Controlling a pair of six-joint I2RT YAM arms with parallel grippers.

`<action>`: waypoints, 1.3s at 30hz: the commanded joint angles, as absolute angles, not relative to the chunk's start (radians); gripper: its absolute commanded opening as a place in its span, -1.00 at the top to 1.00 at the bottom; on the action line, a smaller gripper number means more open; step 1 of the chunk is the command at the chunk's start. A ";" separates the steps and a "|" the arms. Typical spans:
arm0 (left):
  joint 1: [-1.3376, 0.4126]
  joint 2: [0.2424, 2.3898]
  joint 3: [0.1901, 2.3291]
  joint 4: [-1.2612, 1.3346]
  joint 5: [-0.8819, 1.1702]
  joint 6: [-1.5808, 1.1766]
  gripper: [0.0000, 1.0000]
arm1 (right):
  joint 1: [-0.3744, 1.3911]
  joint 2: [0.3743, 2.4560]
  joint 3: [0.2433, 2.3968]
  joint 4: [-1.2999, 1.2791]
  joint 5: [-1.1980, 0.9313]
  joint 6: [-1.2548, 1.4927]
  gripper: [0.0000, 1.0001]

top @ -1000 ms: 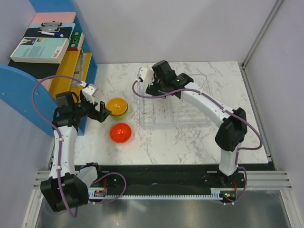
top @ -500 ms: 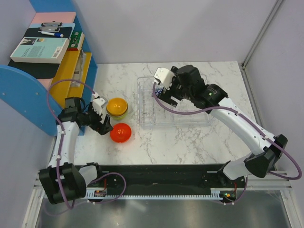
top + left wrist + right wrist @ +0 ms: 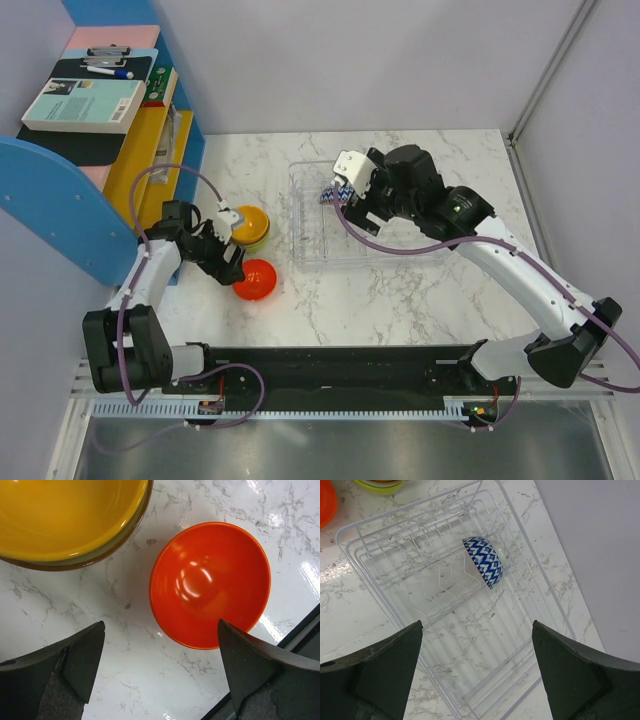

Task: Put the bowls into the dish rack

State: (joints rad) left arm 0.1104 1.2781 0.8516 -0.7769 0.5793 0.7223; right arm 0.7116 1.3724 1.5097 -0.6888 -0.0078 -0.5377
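The red-orange bowl (image 3: pixel 210 582) sits upright on the marble, and my open left gripper (image 3: pixel 160 624) hangs just above its near rim; the top view shows the bowl (image 3: pixel 256 280) and the gripper (image 3: pixel 228 262). Behind it, the yellow-orange bowl (image 3: pixel 65 515) is nested on greenish bowls (image 3: pixel 247 226). The blue-white zigzag bowl (image 3: pixel 483 561) stands on edge in the clear dish rack (image 3: pixel 367 535), near its left end (image 3: pixel 327 196). My right gripper (image 3: pixel 476 625) is open and empty above the rack (image 3: pixel 400 245), to the right of that bowl.
A blue shelf unit (image 3: pixel 60 190) with books and a clipboard stands at the left edge. The black base rail (image 3: pixel 330 365) runs along the table's front edge, close to the red-orange bowl. Grey walls close the back and right sides.
My left gripper has moved from beside the yellow-orange bowl down to the red-orange bowl. My right gripper has drawn back to the right from the rack's left end, where the zigzag bowl now shows.
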 commanded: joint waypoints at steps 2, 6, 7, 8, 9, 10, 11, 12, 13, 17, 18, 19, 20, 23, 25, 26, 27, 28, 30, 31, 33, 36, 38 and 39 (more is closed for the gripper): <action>0.068 1.325 0.833 -0.670 0.483 0.667 -0.99 | 0.718 1.321 1.496 -0.684 -0.057 -0.517 -0.95; 0.041 1.379 0.830 -0.637 0.454 0.655 -0.99 | 0.718 1.310 1.491 -0.684 -0.067 -0.514 -0.95; 0.032 1.390 0.831 -0.635 0.448 0.653 -0.99 | 0.718 1.309 1.490 -0.684 -0.069 -0.514 -0.95; 0.028 1.396 0.834 -0.632 0.445 0.652 -0.99 | 0.718 1.305 1.488 -0.684 -0.071 -0.514 -0.95; 0.023 1.402 0.838 -0.630 0.442 0.650 -0.96 | 0.718 1.304 1.486 -0.684 -0.072 -0.514 -0.95; 0.012 1.413 0.838 -0.630 0.439 0.647 -0.85 | 0.718 1.304 1.482 -0.683 -0.074 -0.514 -0.95; 0.011 1.417 0.838 -0.630 0.437 0.646 -0.77 | 0.718 1.302 1.482 -0.684 -0.075 -0.514 -0.95; 0.012 1.422 0.838 -0.629 0.437 0.643 -0.62 | 0.718 1.301 1.477 -0.684 -0.075 -0.514 -0.95; 0.012 1.425 0.838 -0.629 0.437 0.643 -0.55 | 0.718 1.299 1.476 -0.683 -0.075 -0.517 -0.95; -0.031 1.439 0.836 -0.632 0.436 0.641 -0.25 | 0.718 1.292 1.471 -0.678 -0.077 -0.515 -0.95; -0.034 1.443 0.835 -0.630 0.434 0.641 -0.19 | 0.718 1.292 1.471 -0.678 -0.077 -0.515 -0.95; -0.040 1.445 0.834 -0.630 0.433 0.640 -0.05 | 0.718 1.289 1.471 -0.678 -0.078 -0.515 -0.95; -0.043 1.451 0.833 -0.630 0.431 0.640 0.03 | 0.718 1.290 1.471 -0.677 -0.080 -0.514 -0.95; -0.054 1.457 0.825 -0.632 0.423 0.640 0.64 | 0.718 1.284 1.473 -0.673 -0.081 -0.512 -0.95; -0.058 1.456 0.824 -0.630 0.422 0.640 0.96 | 0.718 1.285 1.473 -0.675 -0.084 -0.509 -0.95; -0.058 1.453 0.822 -0.634 0.420 0.640 0.96 | 0.718 1.284 1.473 -0.675 -0.084 -0.506 -0.95; -0.058 1.442 0.822 -0.637 0.420 0.641 0.96 | 0.718 1.284 1.473 -0.673 -0.086 -0.505 -0.95; -0.060 1.434 0.821 -0.643 0.422 0.641 0.96 | 0.718 1.284 1.473 -0.672 -0.089 -0.503 -0.95; -0.060 1.402 0.828 -0.667 0.425 0.650 0.96 | 0.718 1.285 1.471 -0.672 -0.100 -0.494 -0.95; -0.060 1.388 0.834 -0.679 0.425 0.652 0.96 | 0.716 1.289 1.470 -0.669 -0.106 -0.488 -0.95; -0.060 1.323 0.860 -0.722 0.440 0.653 0.96 | 0.716 1.298 1.470 -0.660 -0.135 -0.466 -0.95; -0.060 1.218 0.932 -0.797 0.498 0.661 0.96 | 0.709 1.319 1.479 -0.652 -0.182 -0.427 -0.95; -0.058 1.169 1.001 -0.831 0.553 0.660 0.96 | 0.689 1.331 1.489 -0.641 -0.224 -0.397 -0.95; -0.060 1.131 1.024 -0.853 0.578 0.660 0.96 | 0.681 1.341 1.491 -0.631 -0.274 -0.353 -0.95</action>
